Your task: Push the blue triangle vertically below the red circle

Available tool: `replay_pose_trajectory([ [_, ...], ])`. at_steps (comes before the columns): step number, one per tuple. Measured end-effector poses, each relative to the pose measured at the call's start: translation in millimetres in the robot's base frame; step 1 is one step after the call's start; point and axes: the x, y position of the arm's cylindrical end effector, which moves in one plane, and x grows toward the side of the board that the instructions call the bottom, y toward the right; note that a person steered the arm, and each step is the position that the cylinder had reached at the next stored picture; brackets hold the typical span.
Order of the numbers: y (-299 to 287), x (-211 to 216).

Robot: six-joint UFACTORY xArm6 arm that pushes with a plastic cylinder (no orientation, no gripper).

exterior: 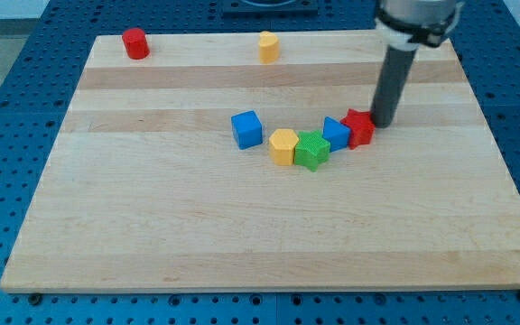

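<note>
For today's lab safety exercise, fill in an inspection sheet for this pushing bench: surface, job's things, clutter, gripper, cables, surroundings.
Surface: wooden board, flat, pale.
Job's things: blue triangle in the central row, touching the red block; red circle at the view's top left corner.
Clutter: blue cube, yellow block, green block; second yellow block at the top edge.
Gripper: none; my tip sits at the red block's right side.
Cables: nothing seen.
Surroundings: blue perforated base.

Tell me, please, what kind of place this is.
Probably a robotics lab bench: a wooden board lies on a blue perforated table, with small coloured blocks and my tip touching the red block.
</note>
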Motion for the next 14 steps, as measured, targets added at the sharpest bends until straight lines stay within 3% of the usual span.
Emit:
replay_pose_trajectory([
  [2,-66,36],
  [7,-98,151],
  [10,-152,154],
  [12,-175,123],
  [14,-240,116],
])
